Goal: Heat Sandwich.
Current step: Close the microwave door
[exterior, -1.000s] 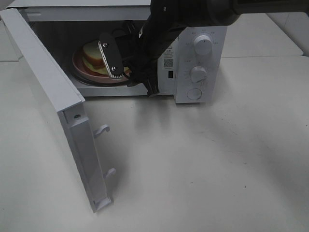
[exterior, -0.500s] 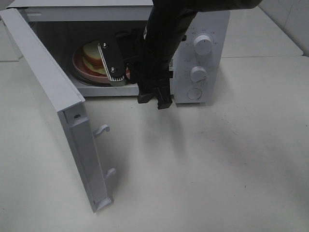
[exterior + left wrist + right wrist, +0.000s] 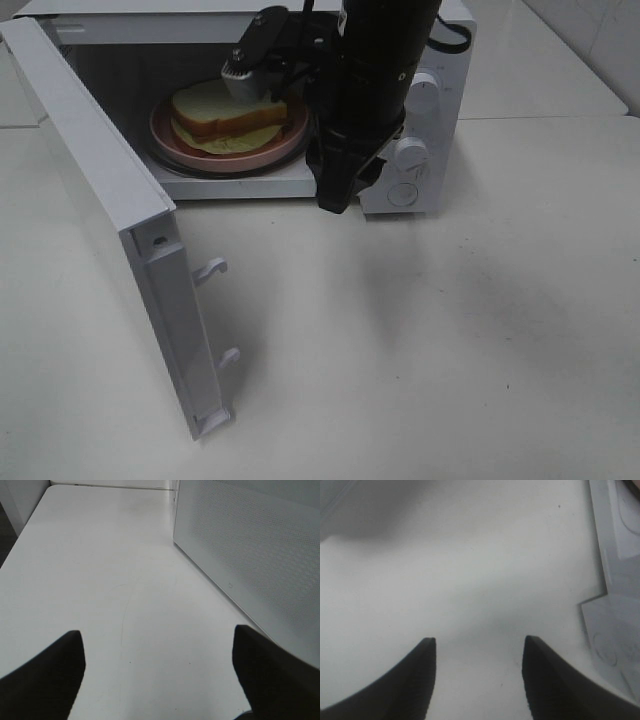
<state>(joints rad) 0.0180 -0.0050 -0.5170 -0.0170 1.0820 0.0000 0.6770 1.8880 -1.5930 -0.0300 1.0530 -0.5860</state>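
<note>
The sandwich point(image 3: 225, 110), white bread with brown crust and pale filling, lies on a pink round plate point(image 3: 292, 136) inside the open white microwave point(image 3: 442, 195). My right gripper point(image 3: 252, 62) hangs at the top of the oven opening, just above the sandwich's far right side, apart from it. In the right wrist view it point(image 3: 479, 641) is open and empty over white surface. My left gripper point(image 3: 157, 632) is open and empty over the table, beside a perforated white microwave wall point(image 3: 250, 545). It does not show in the high view.
The microwave door point(image 3: 100, 170) stands swung out to the left, its latch hooks point(image 3: 212, 268) pointing over the table. The black right arm point(image 3: 365, 100) covers part of the control panel with its knobs point(image 3: 412, 152). A door edge point(image 3: 615, 605) shows in the right wrist view.
My right gripper has risen from in front of the sandwich to the top of the opening, and the arm has shifted right. The sandwich and plate are uncovered and have stayed in place.
</note>
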